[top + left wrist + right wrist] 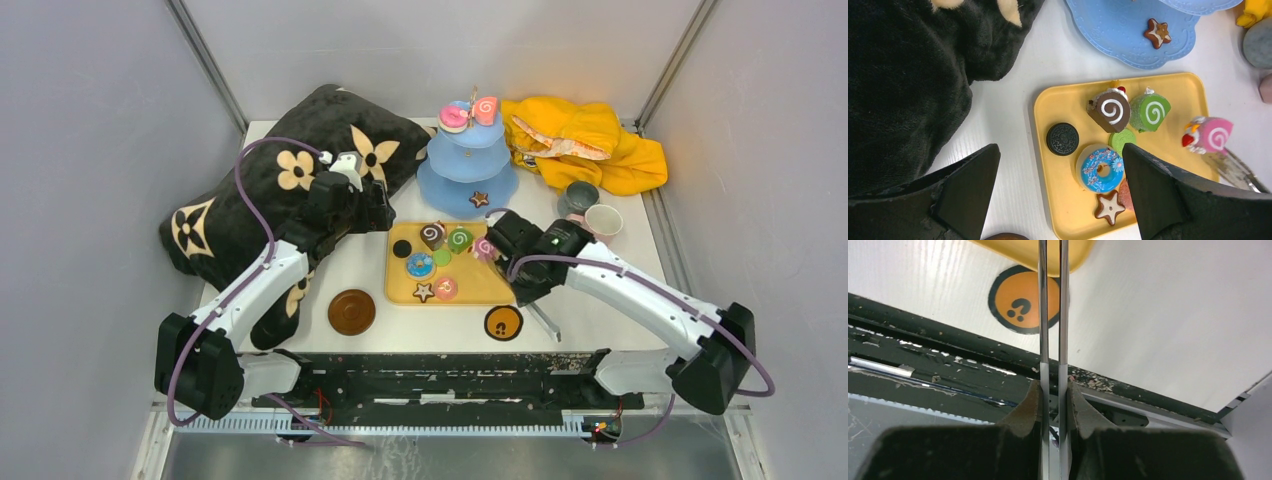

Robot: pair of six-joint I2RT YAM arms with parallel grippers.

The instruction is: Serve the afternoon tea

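Observation:
My right gripper (1053, 385) is shut on the metal tongs (1053, 315), whose tips pinch a pink swirl roll (1215, 135) at the right edge of the yellow tray (470, 288). My left gripper (1060, 150) hangs open just off the tray's back left corner, near a black cookie (1063, 139) and a blue doughnut (1099, 168). A chocolate roll (1110, 110), a green roll (1150, 112) and a star biscuit (1109, 207) also lie on the tray. The light-blue stand (467, 165) behind carries pink sweets (470, 112) on top and a star biscuit (479, 198) at the bottom.
A grey mug (578, 197) and a pink cup (603, 222) stand right of the stand. A brown coaster (351, 312) and an orange coaster (503, 322) lie near the front edge. A black cushion (250, 200) fills the left side, a yellow cloth (590, 145) the back right.

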